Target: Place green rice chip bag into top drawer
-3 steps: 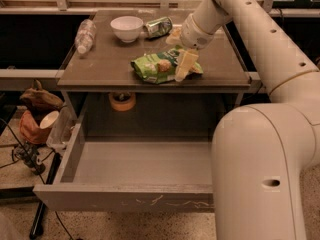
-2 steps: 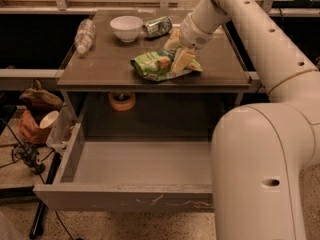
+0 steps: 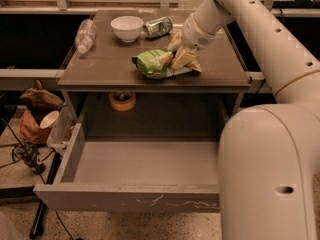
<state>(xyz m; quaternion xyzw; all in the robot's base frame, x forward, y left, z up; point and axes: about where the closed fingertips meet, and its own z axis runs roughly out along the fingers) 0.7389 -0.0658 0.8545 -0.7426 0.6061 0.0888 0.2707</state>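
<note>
Green rice chip bag (image 3: 155,63) lies on its side on the table (image 3: 100,71), near the front edge, right of centre. Gripper (image 3: 181,55) sits at the bag's right end, touching it; we cannot tell whether it has clamped on. Top drawer (image 3: 145,165) stands pulled out below, floor bare but for a roll of tape at the back left. White bowl (image 3: 126,28), can (image 3: 159,26) and bottle (image 3: 85,35) sit behind. We judge the step as the grasp. Next: lift clear of the table edge, carry forward, lower into the drawer.
</note>
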